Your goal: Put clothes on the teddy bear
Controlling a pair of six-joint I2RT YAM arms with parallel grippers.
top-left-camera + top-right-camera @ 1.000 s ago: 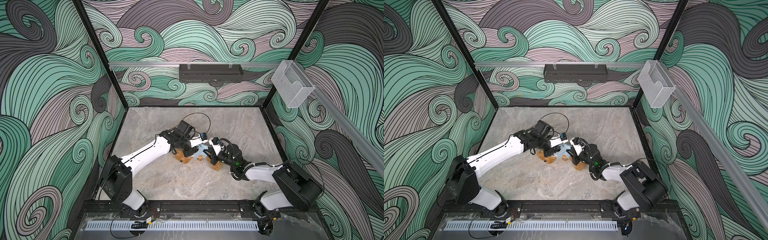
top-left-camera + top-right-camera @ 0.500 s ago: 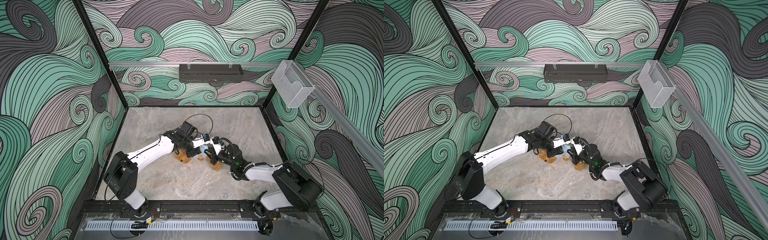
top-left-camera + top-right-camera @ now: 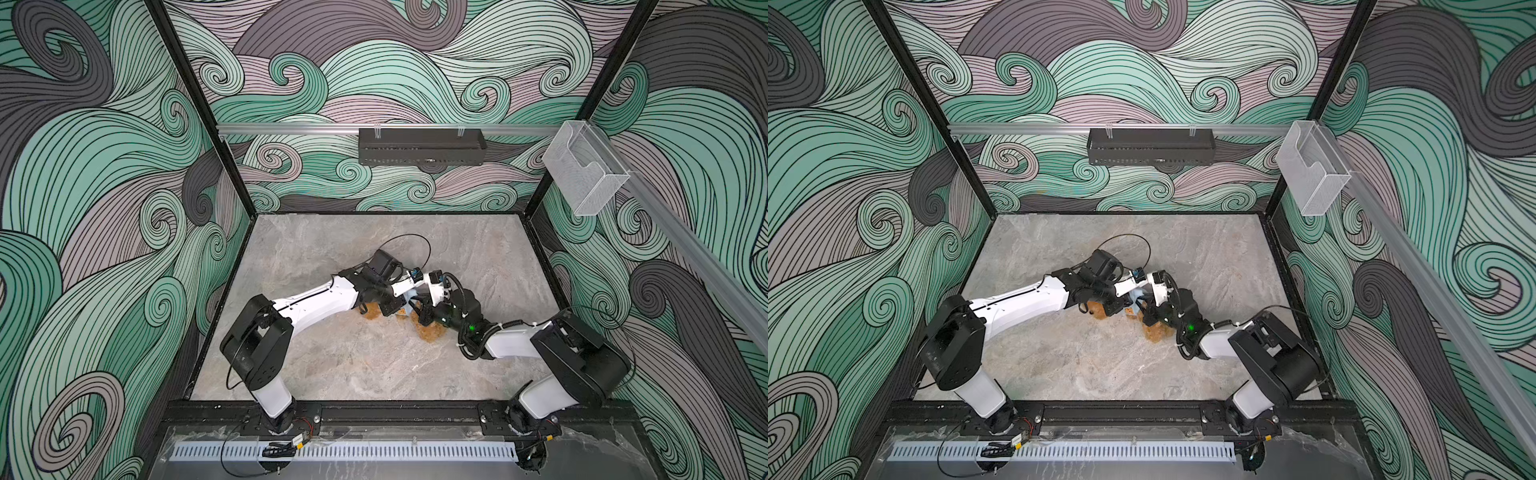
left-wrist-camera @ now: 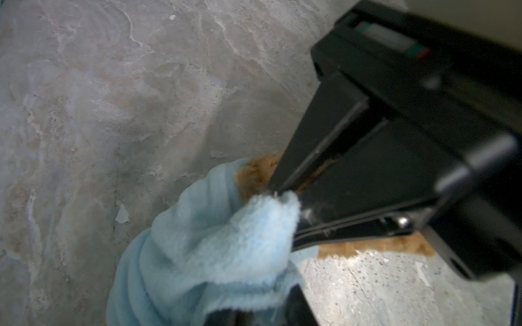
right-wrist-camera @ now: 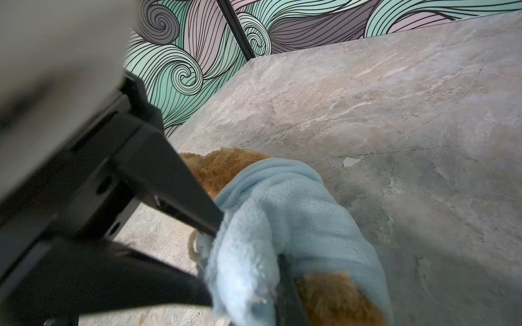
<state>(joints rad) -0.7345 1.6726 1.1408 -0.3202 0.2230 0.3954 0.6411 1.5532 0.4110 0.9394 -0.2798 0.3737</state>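
Observation:
The teddy bear [image 3: 432, 332] [image 3: 1156, 332] lies mid-table, golden-brown fur showing on either side of both grippers. A light blue shirt [image 5: 296, 220] [image 4: 211, 254] is bunched over its body, with fur [image 5: 333, 299] sticking out at both ends. My left gripper [image 3: 392, 309] [image 4: 262, 310] comes in from the left and is shut on a fold of the shirt's edge. My right gripper [image 3: 422, 311] [image 5: 258, 304] meets it from the right and pinches the shirt too. The bear's face is hidden.
Both arms cross low over the grey stone table [image 3: 374, 374]. A black cable loop [image 3: 411, 241] arches above the left wrist. A black box [image 3: 422, 145] hangs on the back wall and a clear bin [image 3: 582, 170] on the right wall.
The left gripper opened briefly and shut again on the shirt. The left arm swung a little to the right. The right arm's elbow has shifted a little to the left.

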